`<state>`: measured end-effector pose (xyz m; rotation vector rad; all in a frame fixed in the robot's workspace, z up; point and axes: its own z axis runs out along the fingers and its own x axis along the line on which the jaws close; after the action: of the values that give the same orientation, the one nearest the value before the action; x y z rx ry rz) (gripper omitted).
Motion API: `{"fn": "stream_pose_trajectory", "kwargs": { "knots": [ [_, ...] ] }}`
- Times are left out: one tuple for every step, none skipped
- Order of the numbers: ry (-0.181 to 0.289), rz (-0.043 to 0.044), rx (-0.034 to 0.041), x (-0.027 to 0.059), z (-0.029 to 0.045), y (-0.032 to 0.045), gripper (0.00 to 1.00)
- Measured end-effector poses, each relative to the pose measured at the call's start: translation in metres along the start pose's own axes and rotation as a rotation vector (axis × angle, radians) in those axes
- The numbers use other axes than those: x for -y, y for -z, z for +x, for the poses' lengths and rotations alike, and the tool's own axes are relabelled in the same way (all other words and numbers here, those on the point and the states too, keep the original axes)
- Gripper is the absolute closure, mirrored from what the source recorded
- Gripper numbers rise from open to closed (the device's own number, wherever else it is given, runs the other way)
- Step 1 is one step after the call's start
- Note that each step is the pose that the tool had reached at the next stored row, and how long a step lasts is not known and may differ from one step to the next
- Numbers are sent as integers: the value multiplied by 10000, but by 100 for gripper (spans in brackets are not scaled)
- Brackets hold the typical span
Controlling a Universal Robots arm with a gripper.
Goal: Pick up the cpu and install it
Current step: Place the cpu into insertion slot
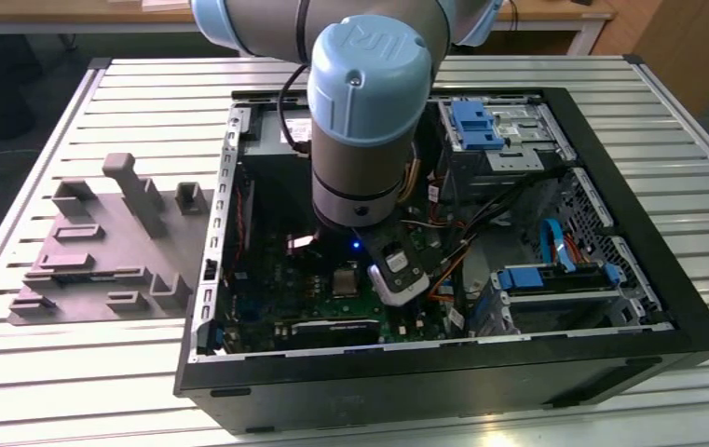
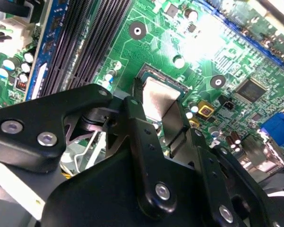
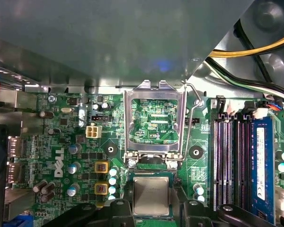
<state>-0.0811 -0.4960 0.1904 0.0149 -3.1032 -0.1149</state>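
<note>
Just beside the hinged foot of the upright silver rectangular metal socket frame [image 3: 154, 118], the small flat square cpu with its silvery metal top [image 2: 158, 94] lies face up over the socket recess of the green motherboard [image 3: 61, 142]. Being square, it has no long axis. Its edges run parallel to the socket frame's sides, and it looks level. Whether it is fully seated cannot be told.

The black two-fingered gripper [image 2: 156, 109] straddles it, jaws set against two opposite edges, pinching the cpu. The socket frame stands open, board showing through its window, and a thin wire lever [image 3: 193, 113] is lifted just beside it.

The open black computer case [image 1: 702, 326] holds the motherboard. A row of dark memory slots [image 3: 227, 161] runs near the socket frame, with a blue memory module [image 3: 260, 161] on their far side. Yellow and black cables [image 3: 246, 52] and blue plastic drive brackets [image 1: 472, 121] sit farther from the socket frame.

The pale blue and grey robot arm [image 1: 361, 112] reaches down into the case above the socket frame. The case rests on a slatted aluminium table [image 1: 143, 84]. A dull grey plastic fixture block [image 1: 93, 261] lies outside the case, well apart from the socket frame, on the exterior view's left. Wooden furniture [image 1: 689, 47] stands beyond the table.
</note>
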Motion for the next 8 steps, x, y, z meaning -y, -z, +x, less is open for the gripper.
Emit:
{"fn": "stream_pose_trajectory", "kwargs": {
  "knots": [
    [-2,-2,1,0,0,-1,59],
    [-5,-4,2,0,0,-2,59],
    [-10,-4,3,0,0,-2,59],
    [-15,-4,3,0,0,-2,59],
    [-26,-5,4,0,0,-2,59],
    [-42,-6,5,0,0,-2,59],
    [-57,-6,6,0,0,-2,59],
    [-76,-8,8,0,0,-2,59]
  ]
}}
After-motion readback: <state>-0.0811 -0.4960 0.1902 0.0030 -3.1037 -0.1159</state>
